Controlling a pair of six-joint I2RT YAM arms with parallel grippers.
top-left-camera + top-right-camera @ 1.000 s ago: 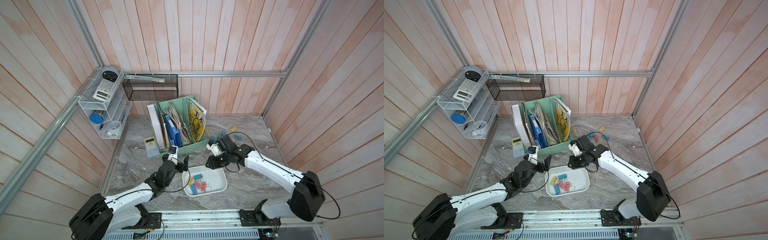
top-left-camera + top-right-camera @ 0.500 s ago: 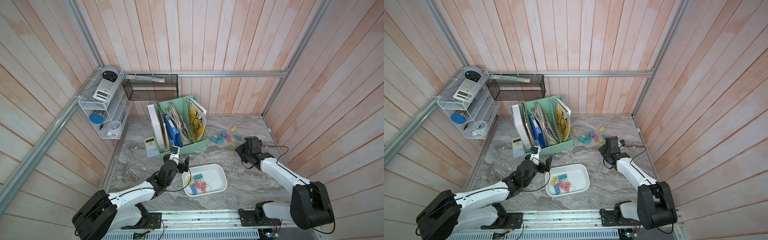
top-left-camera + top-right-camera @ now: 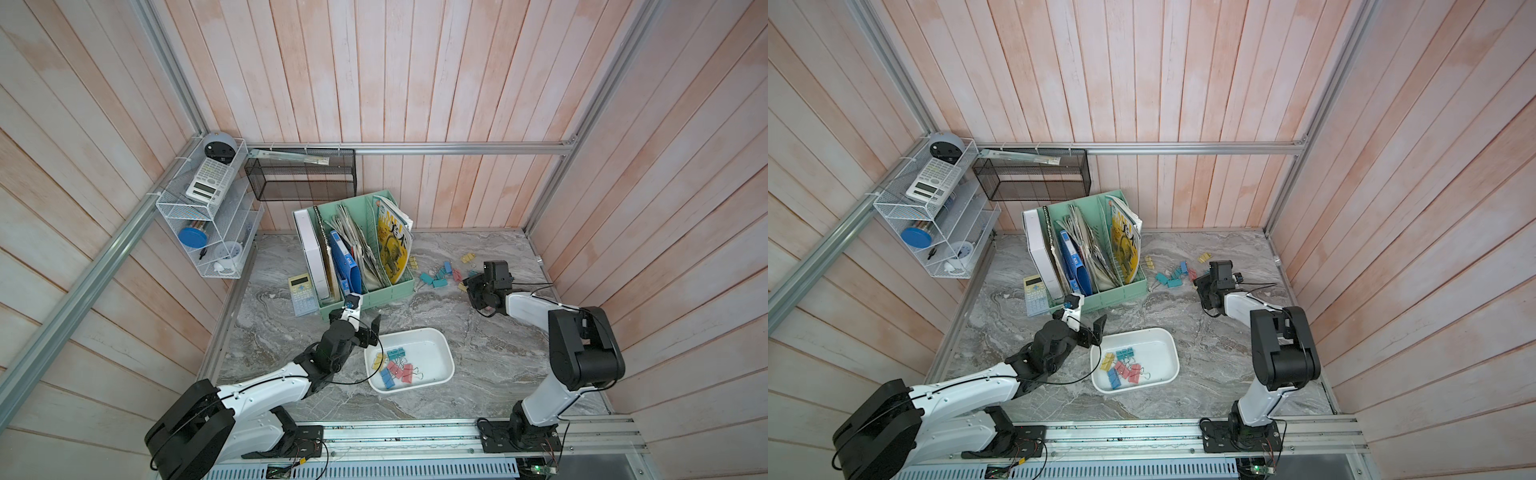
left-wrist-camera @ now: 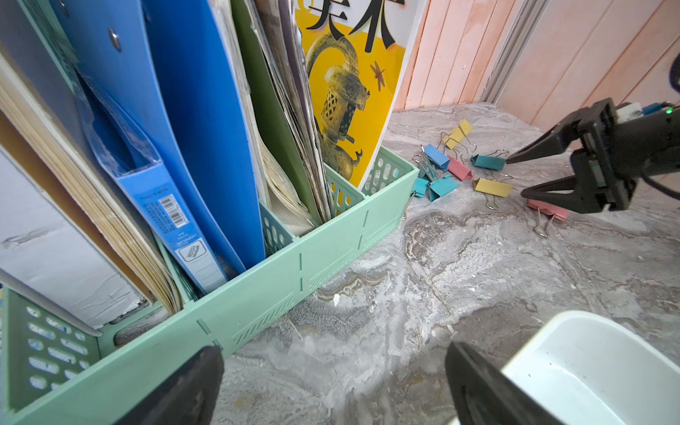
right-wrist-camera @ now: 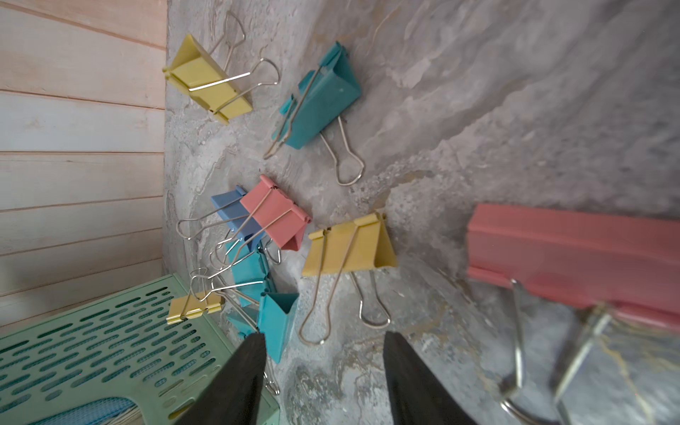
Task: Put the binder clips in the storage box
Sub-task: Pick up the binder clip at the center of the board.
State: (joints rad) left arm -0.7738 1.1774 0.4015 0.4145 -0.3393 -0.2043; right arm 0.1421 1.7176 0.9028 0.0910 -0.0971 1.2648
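Right gripper (image 4: pixel 515 176) now at clips (image 4: pixel 491 187), seemingly empty

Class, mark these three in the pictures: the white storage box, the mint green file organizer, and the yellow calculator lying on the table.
white storage box (image 3: pixel 424 356): in a top view, bare floor of the box.
mint green file organizer (image 3: pixel 386 293): in a top view, its front wall.
yellow calculator (image 3: pixel 303 300): in a top view, its keypad.

Bare table (image 3: pixel 457 316) lies open between the storage box (image 3: pixel 428 353) and the scattered binder clips (image 3: pixel 434 279); the mint file organizer (image 3: pixel 386 293) stands just left of those clips.
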